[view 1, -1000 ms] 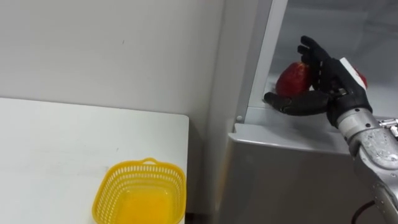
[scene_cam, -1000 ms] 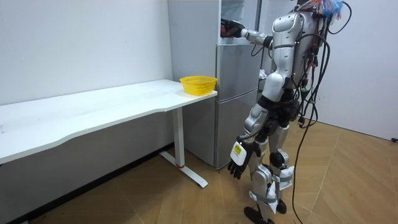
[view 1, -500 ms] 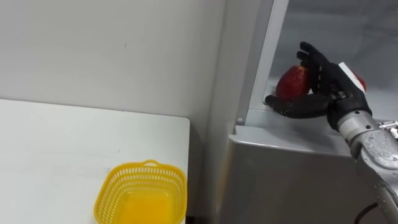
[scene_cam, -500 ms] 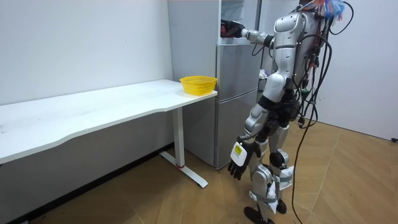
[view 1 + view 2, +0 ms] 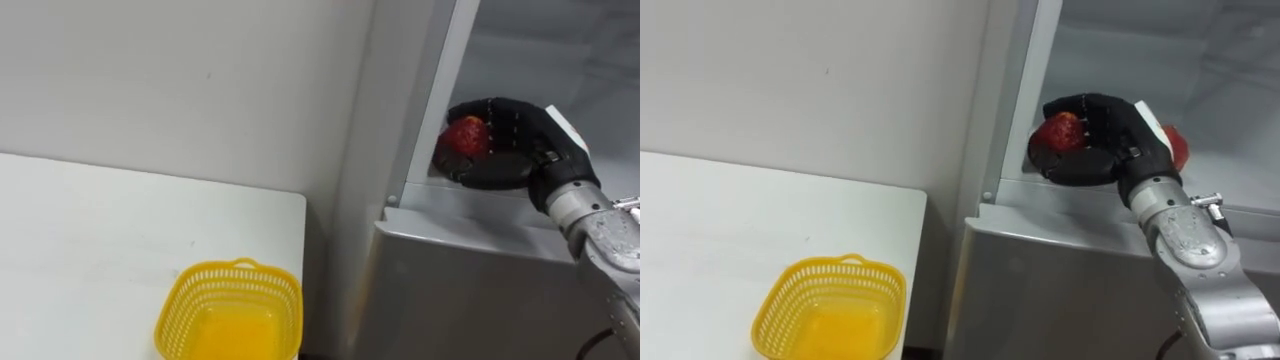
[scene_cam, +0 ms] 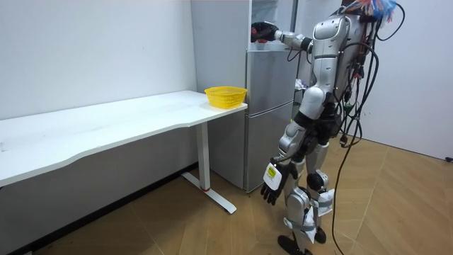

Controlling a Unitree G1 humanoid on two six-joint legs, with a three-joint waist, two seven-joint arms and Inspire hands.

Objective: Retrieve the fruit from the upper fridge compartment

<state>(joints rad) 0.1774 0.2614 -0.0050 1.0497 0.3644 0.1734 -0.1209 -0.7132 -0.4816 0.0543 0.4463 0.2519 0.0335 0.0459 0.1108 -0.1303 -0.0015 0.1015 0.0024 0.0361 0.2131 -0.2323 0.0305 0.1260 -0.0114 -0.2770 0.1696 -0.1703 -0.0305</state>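
A red fruit (image 5: pixel 466 135) sits at the front left of the open upper fridge compartment (image 5: pixel 560 60), just above its lower ledge. My right hand (image 5: pixel 515 140) reaches in from the right and is shut on it, fingers curled over the top and thumb underneath. Most of the fruit is hidden by the fingers. A second red thing (image 5: pixel 1177 147) peeks out behind the back of that hand. In the room view I stand upright facing the fridge (image 6: pixel 272 106), right arm raised to it, and my left hand (image 6: pixel 271 188) hangs open beside my thigh.
A yellow mesh basket (image 5: pixel 235 266) stands at the near right corner of the white table (image 5: pixel 100 230), just left of the fridge. The fridge's grey lower door (image 5: pixel 470 290) is closed below the ledge. A white wall runs behind the table.
My right hand's fingers, straight beside the red fruit before, have curled round it. The view has shifted slightly to the left.
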